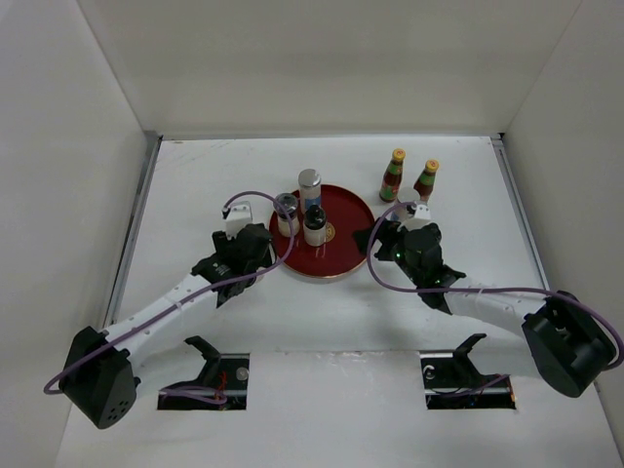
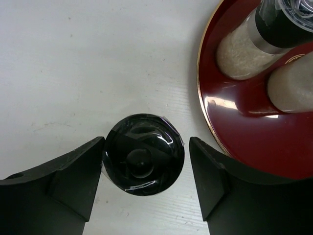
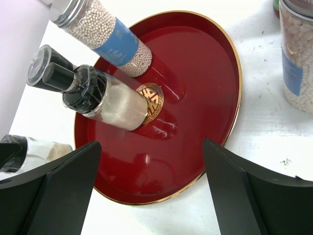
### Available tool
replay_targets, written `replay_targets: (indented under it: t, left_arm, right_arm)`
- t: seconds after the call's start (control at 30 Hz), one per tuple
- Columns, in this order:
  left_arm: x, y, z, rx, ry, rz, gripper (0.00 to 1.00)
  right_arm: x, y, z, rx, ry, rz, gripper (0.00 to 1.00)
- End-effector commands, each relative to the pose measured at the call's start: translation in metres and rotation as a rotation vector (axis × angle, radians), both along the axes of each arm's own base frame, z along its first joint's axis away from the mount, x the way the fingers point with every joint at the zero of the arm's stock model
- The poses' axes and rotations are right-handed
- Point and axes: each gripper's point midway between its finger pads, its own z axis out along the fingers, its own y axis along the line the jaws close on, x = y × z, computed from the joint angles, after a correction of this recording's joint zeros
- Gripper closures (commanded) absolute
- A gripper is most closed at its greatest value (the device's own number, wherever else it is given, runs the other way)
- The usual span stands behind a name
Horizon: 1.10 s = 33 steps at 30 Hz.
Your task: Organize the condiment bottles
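The left pincer (image 2: pixel 146 144), apart around the black-lidded spice jar (image 2: pixel 143 164) at bottom centre, could tip it against the red tray (image 2: pixel 199 83) by closing unevenly; the right pincer (image 3: pixel 151 147) gapes empty.

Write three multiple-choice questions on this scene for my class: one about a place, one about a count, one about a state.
1. Where does the short black-lidded glass jar between the left gripper's fingers stand? A) on the white table, just outside the round red tray's rim; B) inside the tray; C) atop another jar.
2. How many slim red sauce bottles with yellow caps are there? A) one; B) two; C) four.
3. How is the right gripper? A) shut on a bottle; B) shut on the tray's rim; C) open and empty.
Answers: 1A, bare table surrounds it; 2B, both stand behind the tray; 3C, fingers wide apart, nothing gripped.
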Motion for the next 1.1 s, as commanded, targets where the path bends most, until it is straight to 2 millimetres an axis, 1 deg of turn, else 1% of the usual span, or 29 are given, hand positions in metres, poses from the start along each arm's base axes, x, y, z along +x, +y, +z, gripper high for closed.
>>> replay_targets:
  t: [0.0, 0.07, 0.17, 0.2, 0.27, 0.33, 0.4, 0.43, 0.5, 0.6, 0.67, 0.73, 0.77, 0.87, 0.93, 0.97, 1.07]
  left_arm:
    - [0.007, -0.002, 0.002, -0.008, -0.028, -0.007, 0.41]
    - [0.008, -0.002, 0.005, -0.009, -0.031, -0.004, 0.50]
    - [0.012, -0.005, 0.026, -0.028, -0.080, -0.015, 0.58]
    - [0.014, -0.006, 0.034, -0.035, -0.101, -0.018, 0.59]
    - [0.018, -0.011, 0.061, -0.058, -0.160, -0.027, 0.60]
    - [0.022, -0.017, 0.087, -0.077, -0.209, -0.045, 0.61]
    - [0.024, -0.028, 0.109, -0.091, -0.251, -0.076, 0.61]
    - [0.025, -0.035, 0.115, -0.095, -0.262, -0.092, 0.61]
    - [0.029, -0.048, 0.122, -0.101, -0.271, -0.117, 0.61]
    - [0.036, -0.076, 0.121, -0.119, -0.269, -0.172, 0.61]
    - [0.041, -0.096, 0.114, -0.125, -0.264, -0.211, 0.61]
    - [0.047, -0.109, 0.106, -0.128, -0.259, -0.232, 0.61]
    - [0.050, -0.114, 0.102, -0.126, -0.252, -0.238, 0.61]
    - [0.057, -0.124, 0.091, -0.116, -0.238, -0.256, 0.61]
    - [0.058, -0.128, 0.085, -0.106, -0.230, -0.263, 0.61]
    - [0.059, -0.128, 0.082, -0.100, -0.227, -0.260, 0.61]
    - [0.061, -0.125, 0.073, -0.091, -0.215, -0.254, 0.60]
  right_arm:
    - [0.004, 0.009, 0.021, 0.037, -0.058, 0.018, 0.09]
    - [0.004, 0.009, 0.020, 0.040, -0.057, 0.016, 0.09]
    - [0.004, 0.012, 0.015, 0.035, -0.038, 0.027, 0.09]
    - [0.005, 0.011, 0.017, 0.031, -0.045, 0.021, 0.09]
    - [0.005, 0.010, 0.019, 0.031, -0.057, 0.018, 0.09]
    - [0.005, 0.010, 0.016, 0.031, -0.048, 0.017, 0.09]
    - [0.004, 0.012, 0.013, 0.032, -0.035, 0.024, 0.09]
    - [0.005, 0.011, 0.014, 0.029, -0.040, 0.022, 0.09]
    - [0.006, 0.009, 0.017, 0.025, -0.054, 0.014, 0.09]
    - [0.005, 0.010, 0.013, 0.027, -0.039, 0.018, 0.09]
    - [0.005, 0.009, 0.016, 0.027, -0.046, 0.013, 0.09]
    - [0.005, 0.006, 0.021, 0.030, -0.063, 0.005, 0.09]
    - [0.004, 0.005, 0.020, 0.029, -0.064, 0.000, 0.09]
    - [0.004, 0.007, 0.019, 0.036, -0.052, 0.008, 0.09]
    - [0.004, 0.005, 0.022, 0.029, -0.066, 0.001, 0.09]
    - [0.004, 0.004, 0.024, 0.030, -0.074, -0.002, 0.09]
    - [0.003, 0.005, 0.022, 0.033, -0.066, 0.001, 0.09]
